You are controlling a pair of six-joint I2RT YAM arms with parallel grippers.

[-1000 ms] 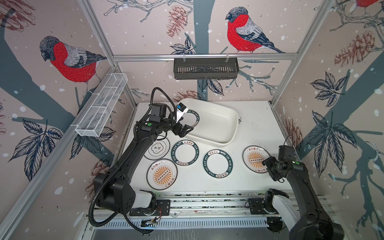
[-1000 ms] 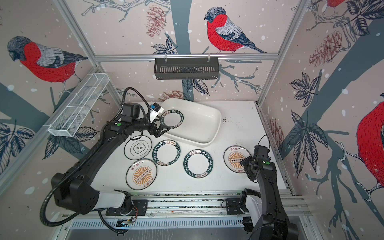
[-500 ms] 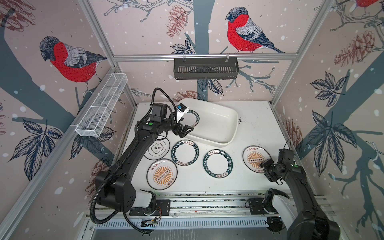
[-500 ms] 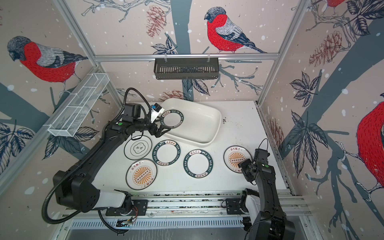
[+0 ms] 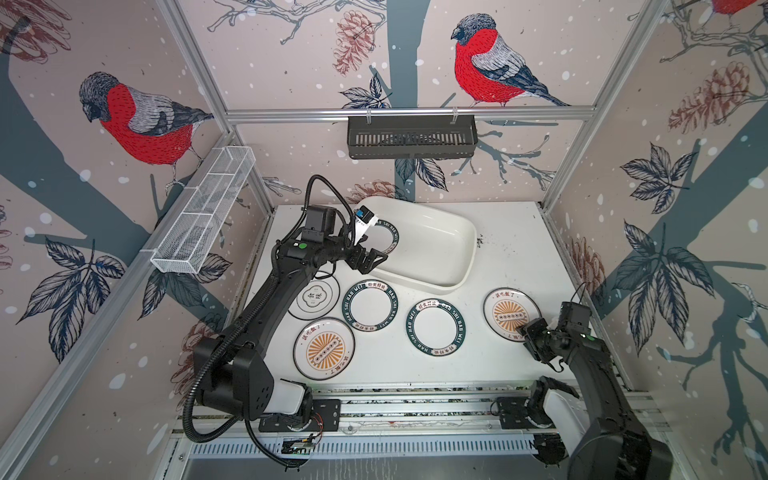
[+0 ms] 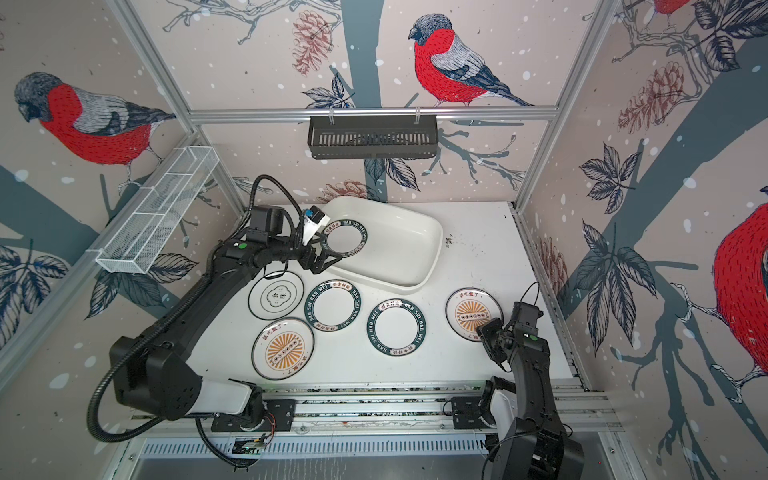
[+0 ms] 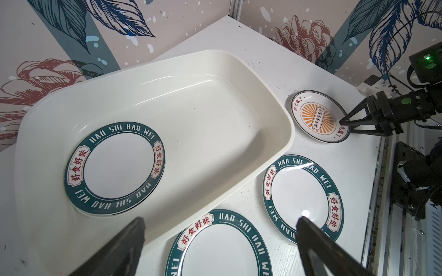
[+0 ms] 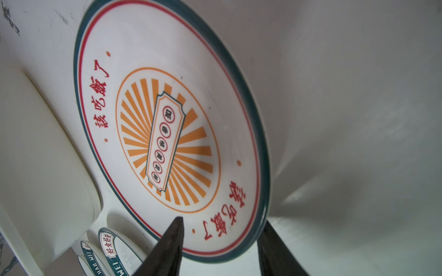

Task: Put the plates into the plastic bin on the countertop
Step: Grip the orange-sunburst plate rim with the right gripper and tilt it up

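Note:
The plastic bin (image 5: 432, 245) sits at the back of the countertop (image 5: 511, 249) with one green-rimmed plate (image 6: 345, 237) flat inside. Several more plates lie in front: two green-rimmed (image 5: 370, 305) (image 5: 435, 327), a quatrefoil one (image 5: 318, 296) and two sunburst ones (image 5: 324, 349) (image 5: 509, 313). My left gripper (image 5: 372, 262) hangs open and empty over the bin's near left rim (image 7: 153, 239). My right gripper (image 8: 222, 221) straddles the near edge of the right sunburst plate (image 8: 167, 133). One finger is over its face and one outside its rim, the outer one up against the rim.
A black slatted basket (image 5: 411, 137) hangs on the back wall and a white wire-mesh basket (image 5: 203, 224) on the left wall. Aluminium rails (image 5: 415, 403) run along the front edge. The right wall stands close to the right arm.
The right gripper has crept onto the sunburst plate's edge and its jaws have narrowed around the rim. The left arm has stayed where it was, still open.

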